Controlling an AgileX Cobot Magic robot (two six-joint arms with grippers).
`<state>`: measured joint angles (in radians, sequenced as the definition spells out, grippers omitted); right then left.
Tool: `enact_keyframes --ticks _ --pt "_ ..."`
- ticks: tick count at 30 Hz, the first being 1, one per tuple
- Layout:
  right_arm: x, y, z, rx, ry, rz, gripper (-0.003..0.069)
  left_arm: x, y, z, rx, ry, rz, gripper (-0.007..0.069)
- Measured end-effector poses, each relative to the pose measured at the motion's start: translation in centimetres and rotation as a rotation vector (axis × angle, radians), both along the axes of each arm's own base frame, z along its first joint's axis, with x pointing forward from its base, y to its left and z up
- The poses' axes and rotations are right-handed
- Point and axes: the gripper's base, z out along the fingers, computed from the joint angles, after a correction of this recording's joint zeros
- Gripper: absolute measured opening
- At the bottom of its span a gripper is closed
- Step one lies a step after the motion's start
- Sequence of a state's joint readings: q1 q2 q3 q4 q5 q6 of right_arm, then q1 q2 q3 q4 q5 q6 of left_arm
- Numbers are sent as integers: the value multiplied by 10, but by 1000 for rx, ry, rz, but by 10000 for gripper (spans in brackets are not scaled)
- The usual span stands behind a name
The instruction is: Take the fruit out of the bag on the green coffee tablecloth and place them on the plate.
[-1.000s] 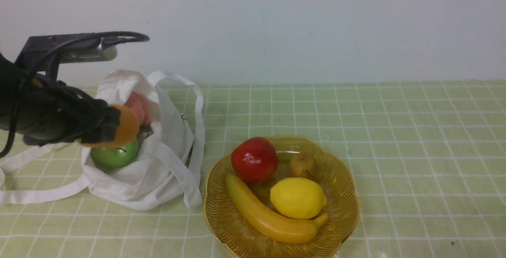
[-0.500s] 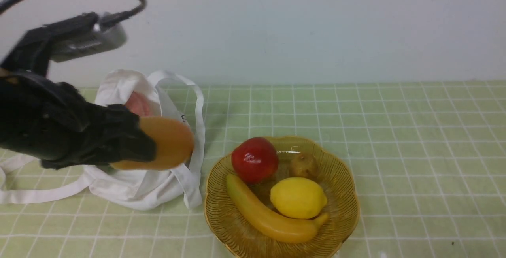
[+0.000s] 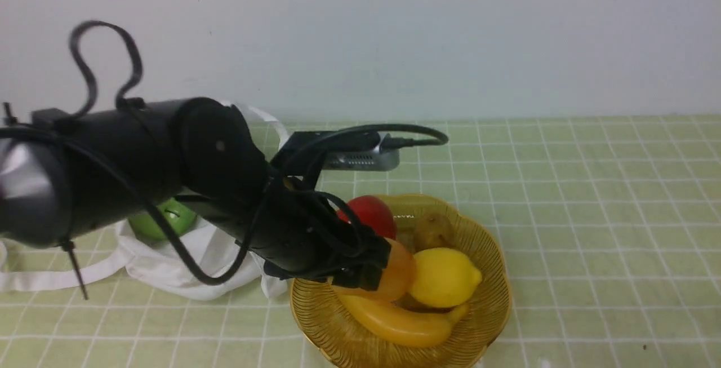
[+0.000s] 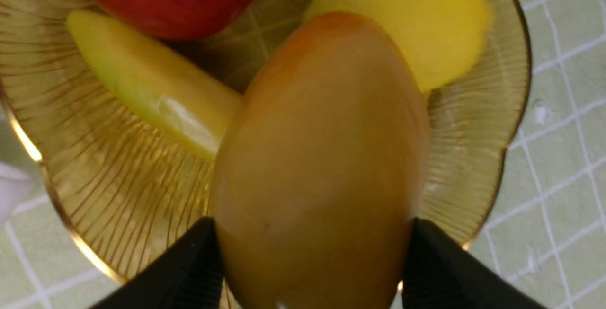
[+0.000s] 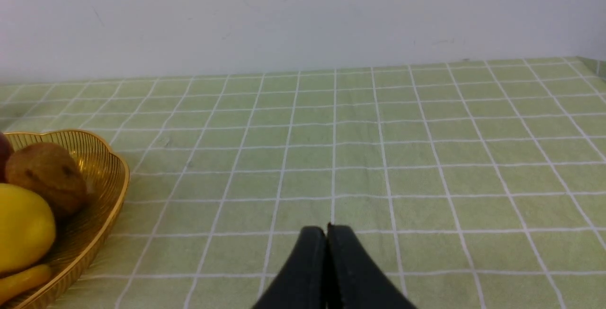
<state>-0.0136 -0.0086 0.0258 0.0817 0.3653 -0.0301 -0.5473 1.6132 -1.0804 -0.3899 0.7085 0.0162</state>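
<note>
Over the tablecloth's near edge, above the plate (image 3: 495,323), our left gripper (image 4: 312,247) grips the mango (image 4: 326,157) between parted fingers; we judge this is placing, next needing gentle lowering, then release.

So the front cam looks forward and down across the cloth (image 3: 591,233), the left wrist one peers down super close over the plate (image 3: 490,300), the right wrist one faces forward; all three catch the plate.

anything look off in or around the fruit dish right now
Nothing looks spilled or damaged. The one untidy thing: the white cloth bag lies slumped left of the amber dish, its mouth gaping around the green apple, one strap trailing over the tablecloth.
</note>
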Motion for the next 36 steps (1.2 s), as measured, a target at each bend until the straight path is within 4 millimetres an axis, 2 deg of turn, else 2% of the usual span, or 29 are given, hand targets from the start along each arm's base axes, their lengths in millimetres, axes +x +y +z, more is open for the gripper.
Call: enact_keyframes --ticks 3,6,11,13,18,20,21,22,23,25,27,30,33,34,36 --pt "0 0 0 0 0 0 -15 10 -4 -17 13 -5 16 438" --pt "0 0 0 0 0 0 -15 13 -5 -22 16 -10 19 469" --pt "0 0 0 0 0 0 -15 16 -6 -23 7 -35 25 649" --pt "0 0 0 0 0 0 -15 16 -6 -19 2 -44 25 673" --pt "0 0 0 0 0 0 -15 10 -2 3 -25 -104 20 682" --pt "0 0 0 0 0 0 -15 4 3 23 -44 -168 11 683" --pt "0 0 0 0 0 0 -15 2 4 27 -47 -180 10 684" --pt "0 0 0 0 0 0 -15 -4 9 44 -62 -233 8 680" --pt "0 0 0 0 0 0 -15 -6 12 50 -69 -254 10 676" --pt "0 0 0 0 0 0 -15 -16 23 73 -94 -321 19 647" --pt "0 0 0 0 0 0 -15 -28 37 96 -121 -376 35 582" --pt "0 0 0 0 0 0 -15 -51 63 125 -133 -429 63 420" --pt "0 0 0 0 0 0 -15 -74 86 142 -103 -459 75 233" --pt "0 0 0 0 0 0 -15 -88 99 148 -57 -457 74 129" --pt "0 0 0 0 0 0 -15 -104 113 153 0 -464 79 46"
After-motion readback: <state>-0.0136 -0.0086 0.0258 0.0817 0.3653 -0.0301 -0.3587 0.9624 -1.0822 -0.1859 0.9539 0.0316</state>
